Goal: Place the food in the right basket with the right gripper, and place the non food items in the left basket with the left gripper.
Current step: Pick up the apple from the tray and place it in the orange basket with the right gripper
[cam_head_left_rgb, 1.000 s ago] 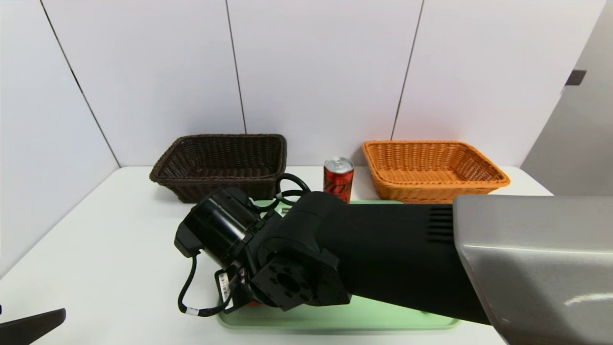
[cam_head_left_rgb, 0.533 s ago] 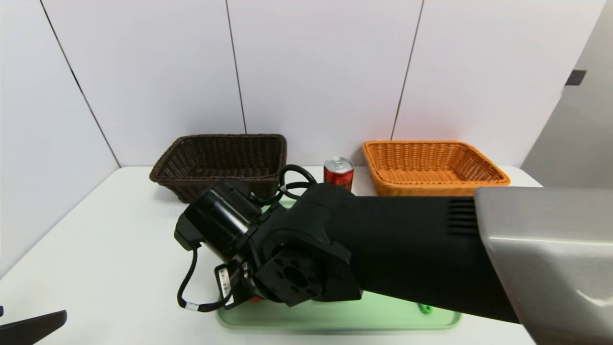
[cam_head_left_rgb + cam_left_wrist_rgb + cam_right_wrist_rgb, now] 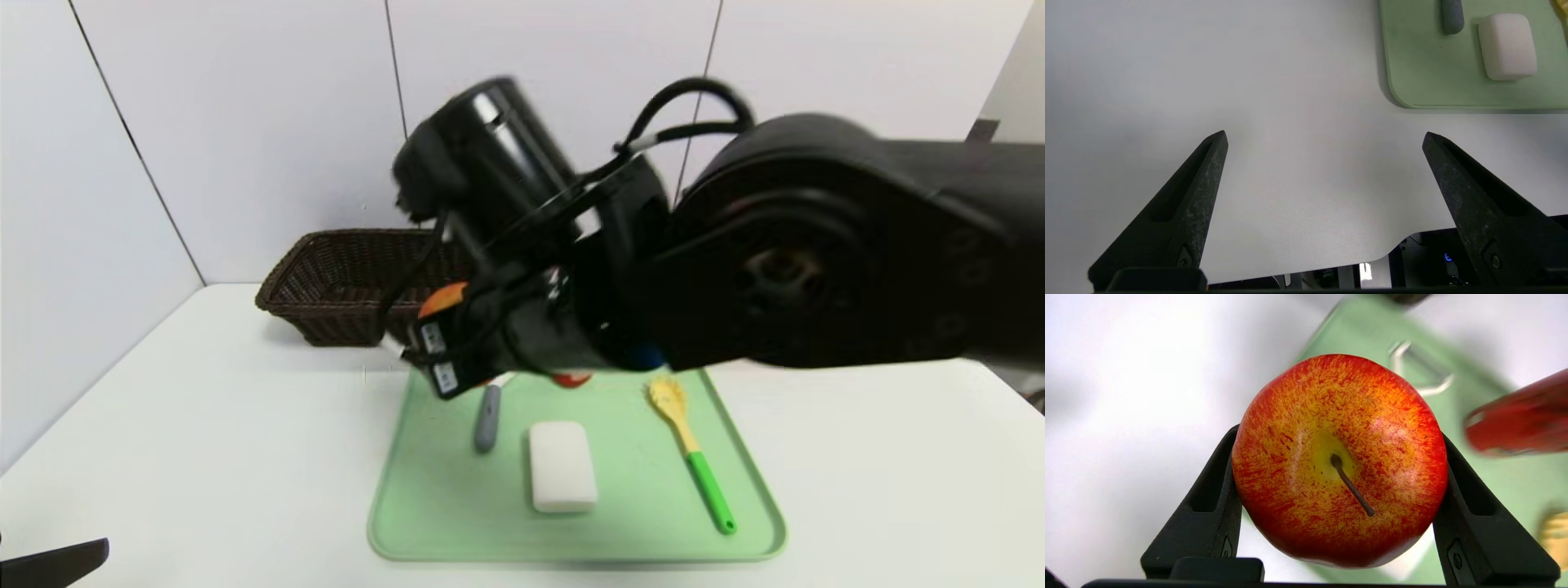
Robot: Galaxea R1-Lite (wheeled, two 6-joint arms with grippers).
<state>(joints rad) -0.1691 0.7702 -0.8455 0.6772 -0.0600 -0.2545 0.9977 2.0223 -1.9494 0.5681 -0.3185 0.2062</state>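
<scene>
Right gripper (image 3: 1337, 465): clamped on apple (image 3: 1339, 461), held above green tray (image 3: 424, 506) at its 12 o'clock end. Left gripper (image 3: 1325, 136): spread wide, holding nothing, over white table (image 3: 1290, 102), tray at its 2 o'clock. On tray: soap (image 3: 562, 465), fork (image 3: 690, 449), grey peeler (image 3: 486, 418).

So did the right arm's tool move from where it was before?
Yes. The right tool, shut on the apple, went up: earlier its arm lay low over the green tray, now it's level with the brown basket.
</scene>
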